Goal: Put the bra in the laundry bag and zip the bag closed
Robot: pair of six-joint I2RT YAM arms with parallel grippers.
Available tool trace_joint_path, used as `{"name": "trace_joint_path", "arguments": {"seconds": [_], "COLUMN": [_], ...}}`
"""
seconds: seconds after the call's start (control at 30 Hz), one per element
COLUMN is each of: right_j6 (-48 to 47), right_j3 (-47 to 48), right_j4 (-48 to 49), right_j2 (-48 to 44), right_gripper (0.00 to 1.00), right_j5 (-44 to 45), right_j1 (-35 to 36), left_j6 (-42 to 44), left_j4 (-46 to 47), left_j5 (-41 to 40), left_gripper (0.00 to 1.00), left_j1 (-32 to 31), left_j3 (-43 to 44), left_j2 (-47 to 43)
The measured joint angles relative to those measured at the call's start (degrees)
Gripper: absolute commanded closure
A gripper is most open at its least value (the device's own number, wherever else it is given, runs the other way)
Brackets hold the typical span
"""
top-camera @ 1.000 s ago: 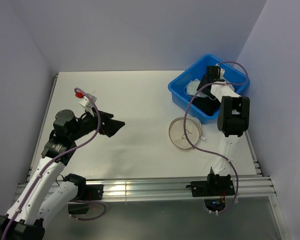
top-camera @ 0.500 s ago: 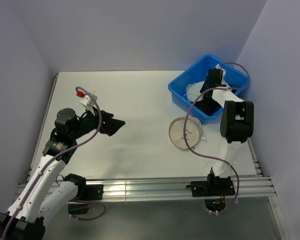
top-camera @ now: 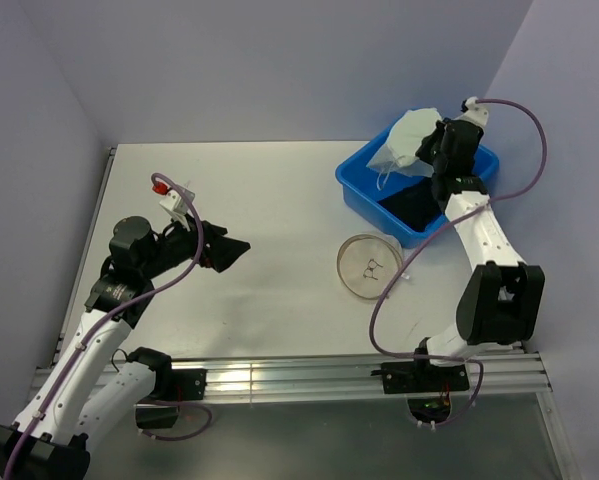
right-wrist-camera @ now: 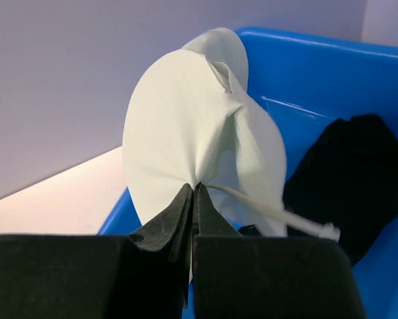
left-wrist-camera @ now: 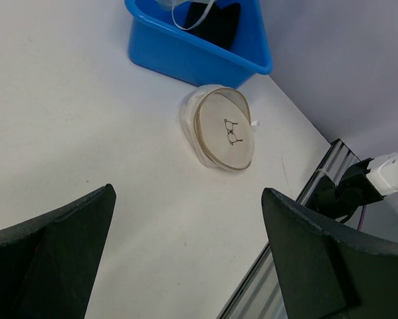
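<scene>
The pale whitish bra [top-camera: 406, 140] hangs lifted above the blue bin [top-camera: 364, 195], pinched by my right gripper [top-camera: 426, 150], which is shut on its fabric [right-wrist-camera: 192, 133]; a thin strap [right-wrist-camera: 278, 214] trails down from the right gripper [right-wrist-camera: 195, 188]. The round mesh laundry bag [top-camera: 370, 266] with a tan rim and small black mark lies flat on the table in front of the bin, also in the left wrist view [left-wrist-camera: 224, 127]. My left gripper [top-camera: 231, 252] hovers open over the table's left half, far from the bag, nothing between its fingers [left-wrist-camera: 56, 252].
The blue bin [left-wrist-camera: 185, 56] at the back right still holds a black garment [right-wrist-camera: 348, 173]. Grey walls close in behind and to the right. The aluminium rail [top-camera: 309, 375] runs along the table's near edge.
My right gripper closed on the bra inside the bin and lifted it up and back above the bin. The left arm stayed still.
</scene>
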Motion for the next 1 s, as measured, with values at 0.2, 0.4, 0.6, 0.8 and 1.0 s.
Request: {"name": "trace_joint_path", "arguments": {"seconds": [0.2, 0.4, 0.6, 0.8, 1.0], "right_j6": [1.03, 1.2, 3.78, 2.97, 2.32], "right_j3": [-1.33, -1.18, -13.64, -29.38, -36.37], "right_j4": [-0.5, -0.76, 4.33, -1.14, -6.29], "right_j2": [-7.67, -14.34, -20.61, -18.75, -21.24], "right_gripper": [1.0, 1.0, 0.96, 0.25, 0.25], "right_j5": [-5.7, -9.64, -14.27, -17.46, -18.34], "right_j1": [2.29, 14.95, 29.46, 39.5, 42.27], "left_j6": [-0.02, -0.13, -0.55, -2.69, -6.62], "left_j4": [0.0, -0.02, -0.7, -1.25, -1.22], "left_j5": [0.04, -0.37, -6.05, -14.45, -16.68], "left_gripper": [0.01, 0.01, 0.01, 0.01, 0.01], "left_j1": [0.02, 0.15, 0.48, 0.48, 0.48], "left_j3": [0.0, 0.0, 0.0, 0.0, 0.44], "left_j2": [0.0, -0.28, -2.12, -6.16, -3.76]}}
